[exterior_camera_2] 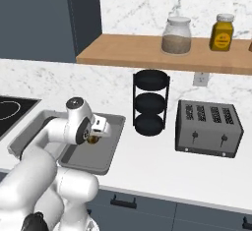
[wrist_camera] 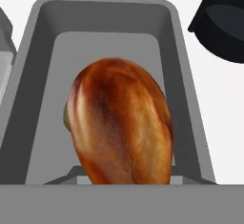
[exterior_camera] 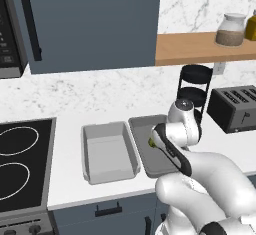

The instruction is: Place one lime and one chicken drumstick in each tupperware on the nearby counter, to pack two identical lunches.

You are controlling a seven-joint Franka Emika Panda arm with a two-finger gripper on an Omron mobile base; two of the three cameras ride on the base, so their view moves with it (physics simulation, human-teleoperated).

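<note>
The desk is a long white worktop carrying a stovetop at the left end, two grey tupperware trays side by side in the middle, and a black three-tier rack and toaster to the right. A wooden shelf above holds two jars.

The left tupperware looks bare inside. The right tupperware sits just beside it, long sides nearly touching, and the arm reaches over it from the base, placing the hand above that tray's interior.

The hand is pressed together on the chicken drumstick, pinching it. In the hand view the plump brown body hangs directly over the floor of the right tray, with the tray walls framing it on all sides; this alignment appears intended for a drop inside the rim rather than on the desk. The drumstick is held off the tray floor, not resting on it, as far as the base views allow.

A small green edge, apparently the lime, shows at the drumstick's left flank in the hand view and beside the wrist in the left base view. Judged from this, the right tray already has its lime and awaits the drumstick; the left tray has received neither item.
</note>
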